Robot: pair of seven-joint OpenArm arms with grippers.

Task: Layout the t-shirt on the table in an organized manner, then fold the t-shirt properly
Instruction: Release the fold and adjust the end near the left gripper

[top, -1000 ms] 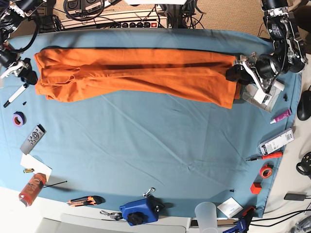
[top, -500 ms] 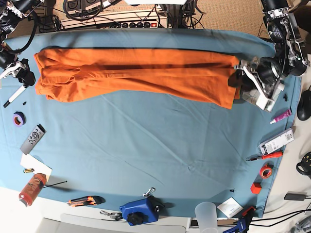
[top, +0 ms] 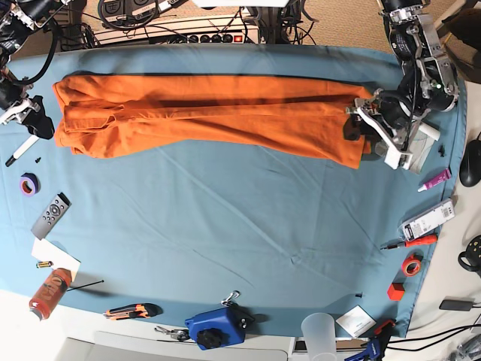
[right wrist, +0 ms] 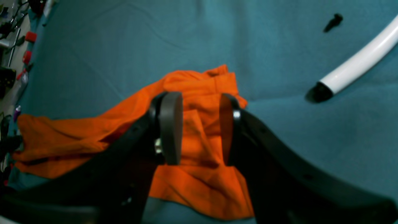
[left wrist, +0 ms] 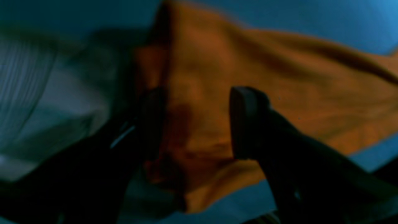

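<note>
The t-shirt (top: 210,116) lies stretched along the far side of the table (top: 225,226). My left claw (left wrist: 196,123) and right claw (right wrist: 199,127) gape apart over its ends, holding nothing.

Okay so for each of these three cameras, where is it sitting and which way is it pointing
Base: overhead, looking straight down on the table and the t-shirt; both arms show at the shirt's ends.
Left wrist: on the left arm, aimed past the open left gripper at blurred orange fabric.
Right wrist: on the right arm, aimed past the open right gripper at the shirt's other end, a white marker beside it.
Shared: all three see the shirt on teal cloth.
</note>
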